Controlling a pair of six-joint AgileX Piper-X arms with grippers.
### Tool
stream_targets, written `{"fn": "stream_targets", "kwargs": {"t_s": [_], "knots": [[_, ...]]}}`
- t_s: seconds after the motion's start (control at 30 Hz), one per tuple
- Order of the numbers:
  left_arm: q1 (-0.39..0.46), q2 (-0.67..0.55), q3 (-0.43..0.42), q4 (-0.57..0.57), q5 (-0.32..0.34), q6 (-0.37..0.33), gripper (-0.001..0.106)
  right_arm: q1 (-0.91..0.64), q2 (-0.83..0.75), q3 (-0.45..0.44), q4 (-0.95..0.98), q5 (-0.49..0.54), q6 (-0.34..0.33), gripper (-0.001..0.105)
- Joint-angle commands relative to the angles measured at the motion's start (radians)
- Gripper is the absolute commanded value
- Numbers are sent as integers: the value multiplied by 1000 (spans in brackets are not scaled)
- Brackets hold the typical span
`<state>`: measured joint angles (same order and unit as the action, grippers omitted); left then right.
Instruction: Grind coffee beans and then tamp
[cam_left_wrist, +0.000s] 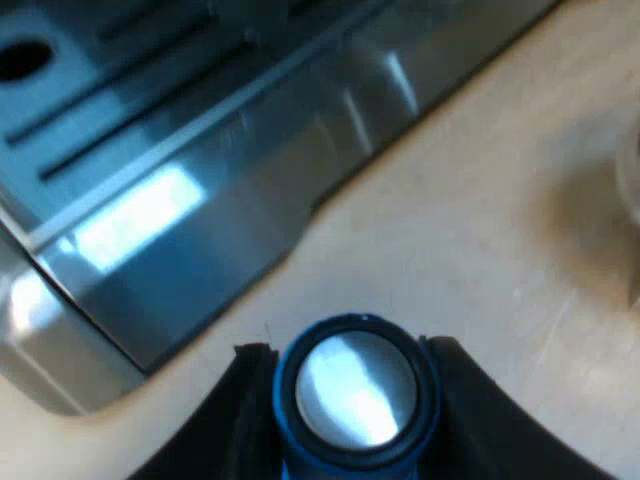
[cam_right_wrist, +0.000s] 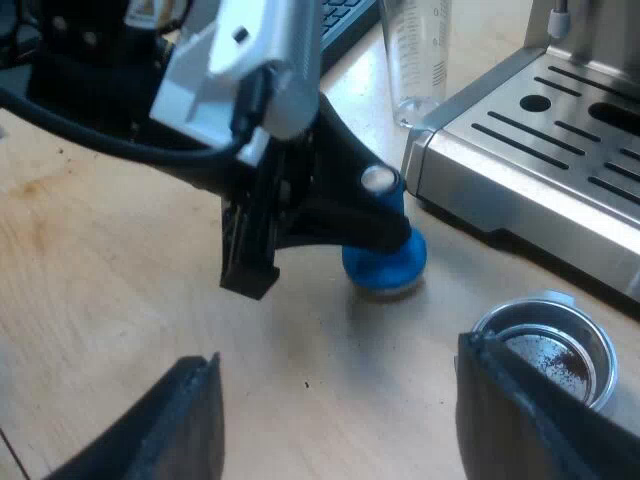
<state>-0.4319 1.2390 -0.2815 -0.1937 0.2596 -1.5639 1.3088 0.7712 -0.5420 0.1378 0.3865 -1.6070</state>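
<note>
Held a blue round tamper, shiny metal face showing, in the left gripper, with both black fingers pressed tight against its sides. Was low over the pale wooden tabletop, just beside the front edge of the brushed-steel espresso machine with the slotted drip tray. Could not tell whether resting on the wood or a little off it. Seen from the right wrist, sat near the tray's corner, base downward, with the left arm bent over it.

Had the right gripper spread wide, with its two black fingers well apart and closed on nothing. Hung above the tabletop, with a round metal holder basket just beside one finger. Lay loose on the wood there, close to the machine's front and apart from the tamper. Showed dark specks of ground coffee on its inner floor.

Stood upright at the machine's corner, beyond the tamper: a clear measuring glass with printed marks. Lay past the glass: a dark keyboard.
</note>
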Motion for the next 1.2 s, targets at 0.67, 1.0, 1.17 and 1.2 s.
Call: {"fn": "stream_targets", "kwargs": {"t_s": [0.67,1.0,1.17,1.2], "knots": [[0,58,-3,-56,7,-10,35,-3,-2,-2,-7,-5,-12,54],[0,58,-3,-56,7,-10,70,-3,-2,-2,-7,-5,-12,54],[0,32,-3,-51,7,-35,70,-3,-2,-2,-7,-5,15,54],[0,23,-3,-52,7,-35,70,-3,-2,-2,-7,-5,15,54]]}}
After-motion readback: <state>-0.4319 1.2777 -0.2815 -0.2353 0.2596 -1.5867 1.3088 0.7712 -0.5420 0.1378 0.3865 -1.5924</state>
